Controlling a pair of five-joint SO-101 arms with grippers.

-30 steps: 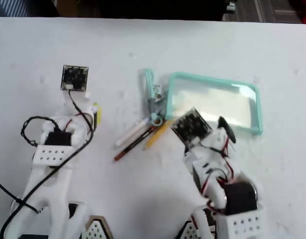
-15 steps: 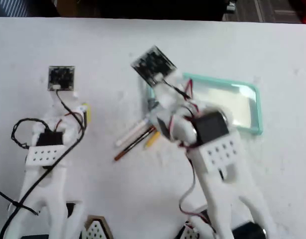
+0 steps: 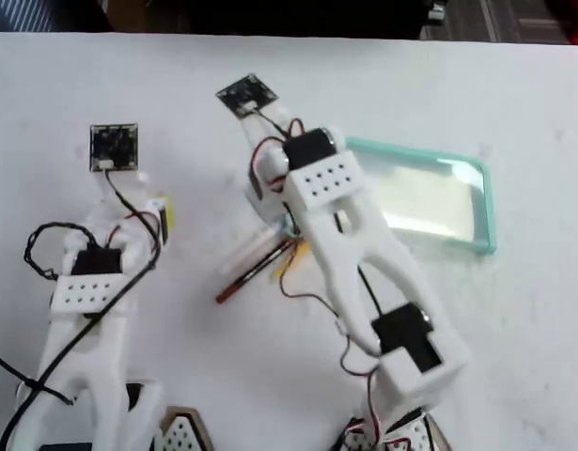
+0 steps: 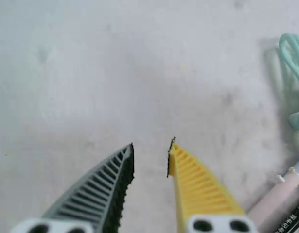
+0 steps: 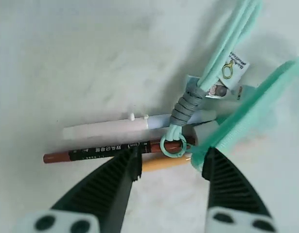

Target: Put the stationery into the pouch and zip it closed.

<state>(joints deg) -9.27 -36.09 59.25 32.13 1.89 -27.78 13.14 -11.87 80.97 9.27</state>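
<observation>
Right end effector (image 5: 169, 164): the two dark fingers stand wide apart and grip nothing. Seen from the wrist, they bracket the small ring (image 5: 172, 145) at the end of the pouch's teal cord (image 5: 227, 43), with the corner of the pouch (image 5: 246, 116) by one fingertip. Whether either tip touches the bench (image 3: 458, 85) or the pouch cannot be told.

Left end effector (image 4: 151, 144): one grey and one yellow finger, narrowly apart with nothing between them, above bare bench to the side of the stationery.

Count: two arms; one pouch (image 3: 429, 197), clear with a teal border, lying flat; one cord, bound with a grey wrap and carrying one ring and one small tag (image 5: 231, 68).

There are three pieces of stationery: a white pen (image 5: 105, 128), a brown-red and black marker and a yellow pencil (image 5: 161, 164). All three lie roughly parallel on the bench just beside the pouch's corner, outside the pouch, partly under the right arm in the high view.
</observation>
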